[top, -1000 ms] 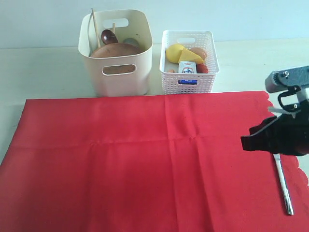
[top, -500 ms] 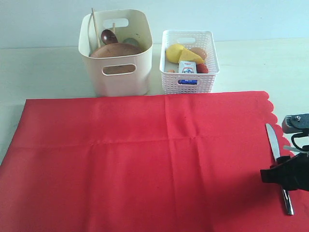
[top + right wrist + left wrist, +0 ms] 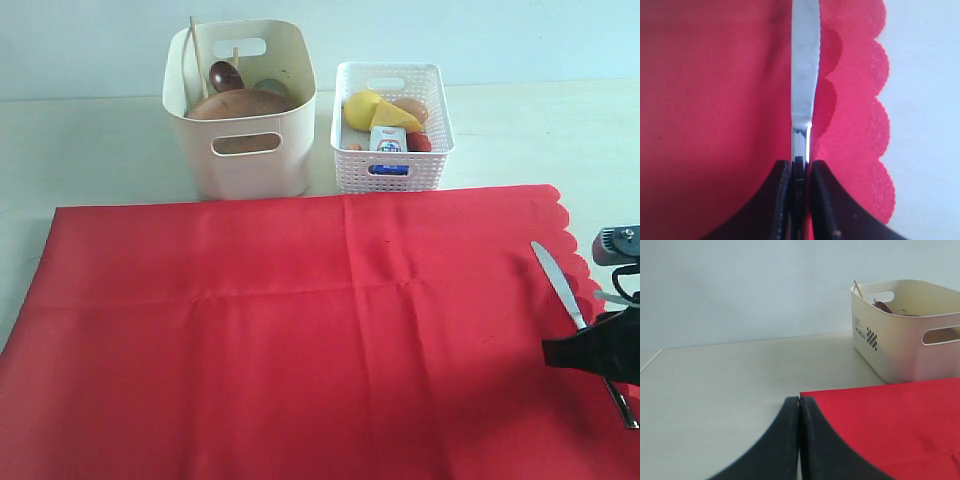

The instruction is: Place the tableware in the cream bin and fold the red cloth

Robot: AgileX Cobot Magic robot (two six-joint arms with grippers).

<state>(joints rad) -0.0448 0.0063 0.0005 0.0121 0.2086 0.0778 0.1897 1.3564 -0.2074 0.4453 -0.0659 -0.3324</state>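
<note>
My right gripper (image 3: 592,352) is shut on the silver table knife (image 3: 557,284) near the handle, at the right end of the red cloth (image 3: 300,330). In the right wrist view the knife (image 3: 805,75) runs straight out from the gripper (image 3: 800,167), beside the cloth's scalloped edge (image 3: 875,100). The cream bin (image 3: 240,165) at the back holds the brown plate (image 3: 240,104), dark spoon (image 3: 226,75) and chopsticks (image 3: 197,55). The cup is hidden. My left gripper (image 3: 799,401) is shut and empty well above the table, out of the exterior view.
The white lattice basket (image 3: 392,170) with the lemon, milk carton and other food stands right of the cream bin. Bare pale table (image 3: 90,150) lies behind and beside the cloth. The left wrist view shows the cream bin (image 3: 900,345) past the cloth.
My right gripper came down from above the cloth's right edge and shut on the knife. The knife has since turned, its blade tip swinging left and its handle end right.
</note>
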